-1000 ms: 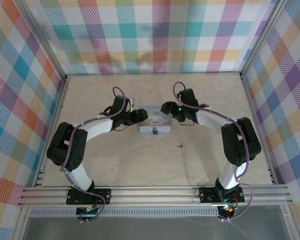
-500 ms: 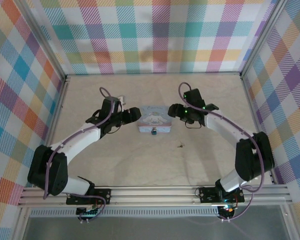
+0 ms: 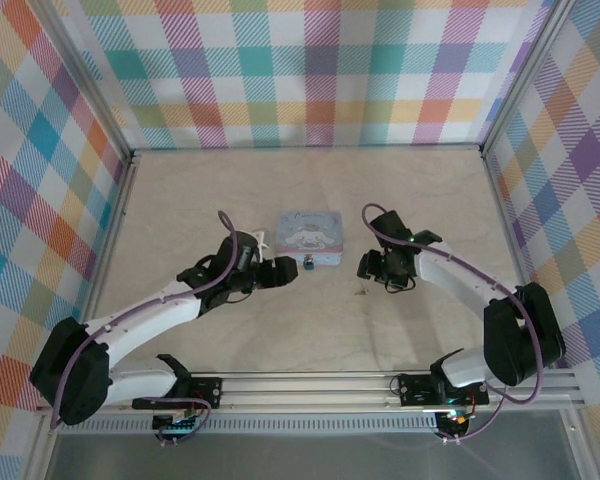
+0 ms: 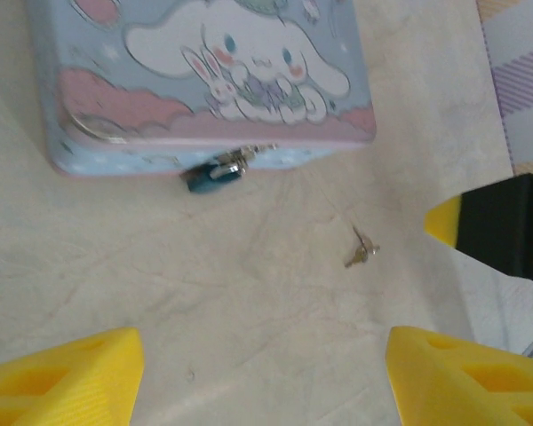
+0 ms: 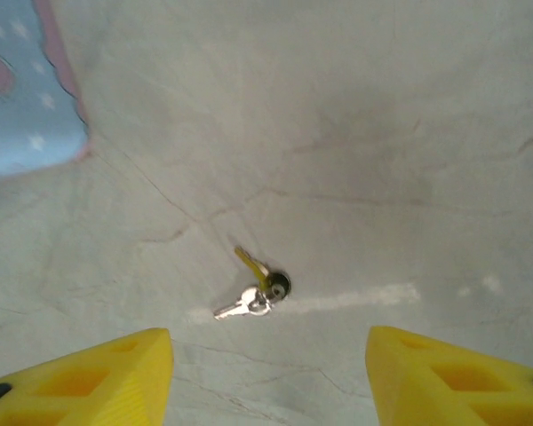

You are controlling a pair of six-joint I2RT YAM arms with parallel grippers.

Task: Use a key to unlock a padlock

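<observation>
Left gripper (image 3: 286, 271) jaws spread wide, holding nothing, sits raised just off the tin's (image 3: 311, 232) near-left corner, close beside the padlock (image 3: 309, 265). Left wrist view: yellow fingers (image 4: 67, 373) well apart, bare table (image 4: 160, 293) between. Right gripper (image 3: 366, 266) also wide open and empty, off the tin's near-right side, apart from it. Padlock hangs on the latch at the middle of the tin's near wall, touching it, shackle through the hasp. The key (image 3: 358, 292) lies flat on the table, near-right of the tin and clear of it, on a small ring; in the right wrist view it lies between and ahead of the yellow fingers (image 5: 89, 377), untouched
</observation>
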